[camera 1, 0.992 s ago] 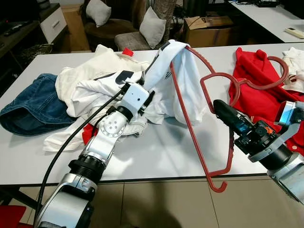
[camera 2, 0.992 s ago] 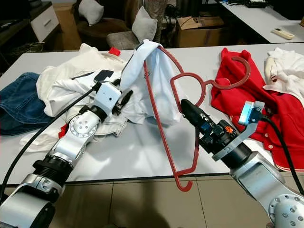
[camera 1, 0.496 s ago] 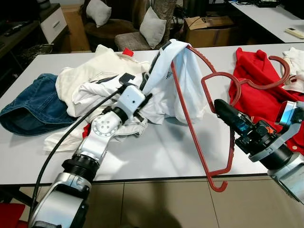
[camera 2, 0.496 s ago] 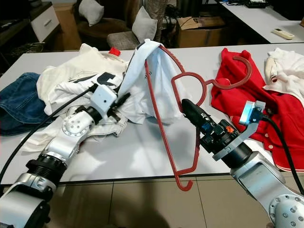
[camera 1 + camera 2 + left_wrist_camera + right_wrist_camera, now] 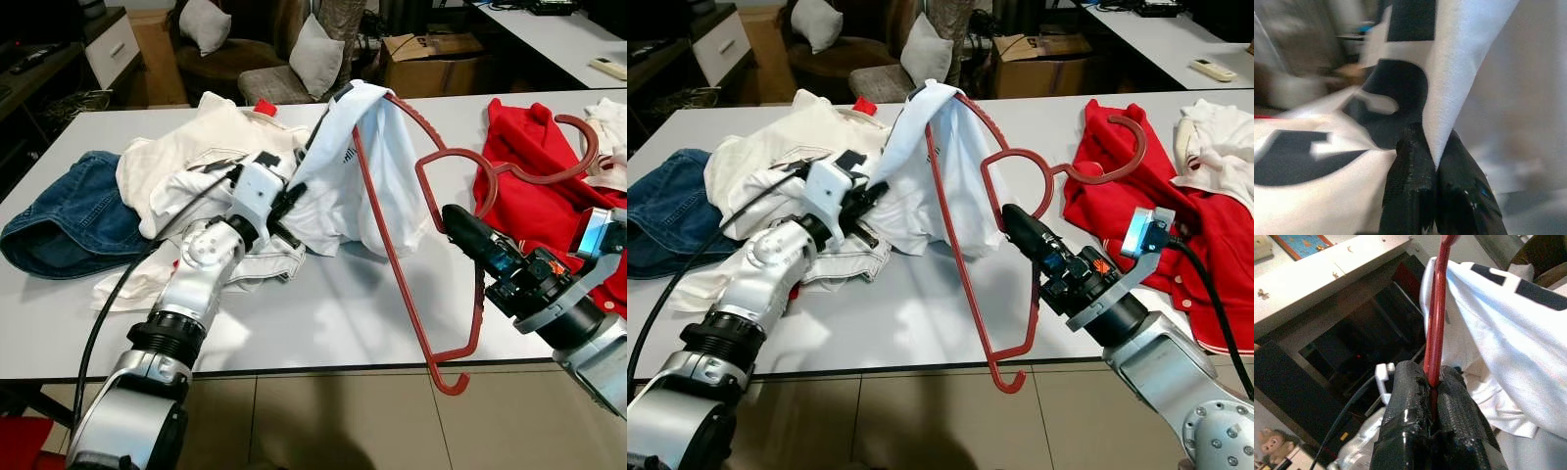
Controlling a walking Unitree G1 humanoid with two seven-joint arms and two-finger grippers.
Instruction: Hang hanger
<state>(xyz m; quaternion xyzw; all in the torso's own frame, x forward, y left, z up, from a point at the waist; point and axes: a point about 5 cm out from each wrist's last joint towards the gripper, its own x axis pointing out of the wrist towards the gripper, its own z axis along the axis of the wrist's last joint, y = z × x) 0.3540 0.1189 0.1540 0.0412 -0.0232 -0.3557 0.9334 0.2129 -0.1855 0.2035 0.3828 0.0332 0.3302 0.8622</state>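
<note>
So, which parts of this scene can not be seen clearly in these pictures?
- Left gripper: background in the left wrist view is blurred.
- Red hanger: far shoulder hidden under the white shirt.
- Shirt print, eye views: too small to read.
- Right arm: cut off by the frame edge.

the head views are evenly and brightly lit from overhead, with a soft sheen on the white table and faint shadows thrown beneath the arms. the left wrist view is badly blurred beyond the cloth. the right wrist view is sharper, its upper corner overexposed, its background dim.
</note>
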